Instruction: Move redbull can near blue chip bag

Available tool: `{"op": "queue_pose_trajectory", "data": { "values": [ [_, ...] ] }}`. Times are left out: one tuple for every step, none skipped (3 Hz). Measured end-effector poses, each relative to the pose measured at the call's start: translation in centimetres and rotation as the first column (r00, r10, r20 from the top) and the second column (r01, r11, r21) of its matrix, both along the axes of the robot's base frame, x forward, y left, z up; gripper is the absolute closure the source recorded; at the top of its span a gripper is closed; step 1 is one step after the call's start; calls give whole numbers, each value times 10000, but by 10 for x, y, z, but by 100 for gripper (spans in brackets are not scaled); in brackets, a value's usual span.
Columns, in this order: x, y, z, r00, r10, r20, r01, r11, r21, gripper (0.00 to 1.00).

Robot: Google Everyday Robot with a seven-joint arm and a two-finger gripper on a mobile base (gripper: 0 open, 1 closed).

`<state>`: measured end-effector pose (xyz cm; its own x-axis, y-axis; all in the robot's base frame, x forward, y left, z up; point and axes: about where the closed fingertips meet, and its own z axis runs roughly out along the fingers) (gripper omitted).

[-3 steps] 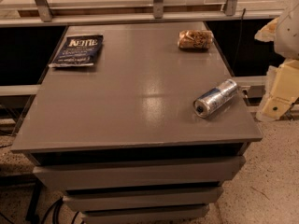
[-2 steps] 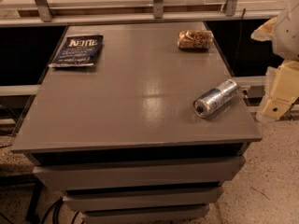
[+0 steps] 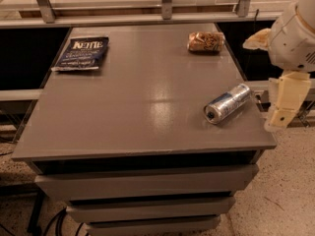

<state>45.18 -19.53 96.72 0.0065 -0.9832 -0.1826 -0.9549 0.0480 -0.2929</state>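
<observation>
The redbull can (image 3: 228,103) lies on its side near the right front corner of the grey table (image 3: 142,92), its round silver top facing the front left. The blue chip bag (image 3: 82,53) with white "KETTLE" lettering lies flat at the far left corner, well apart from the can. My gripper (image 3: 279,116) hangs on the cream arm just off the table's right edge, a little right of the can and not touching it.
A tan and brown drink can lies on its side at the far right of the table. A metal railing (image 3: 162,4) runs behind the table. Drawers (image 3: 147,186) sit below the tabletop, and speckled floor (image 3: 285,195) lies to the right.
</observation>
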Motion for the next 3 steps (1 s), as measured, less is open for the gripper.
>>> {"op": "queue_pose_trajectory", "data": {
  "values": [
    [10,12,-21,9955,901,-300,-910,9954,-310,0],
    [22,19,-42,9874,1461,-611,-1492,9876,-497,0],
    [33,25,-64,9782,1831,-983,-1905,9790,-725,0]
  ]
}}
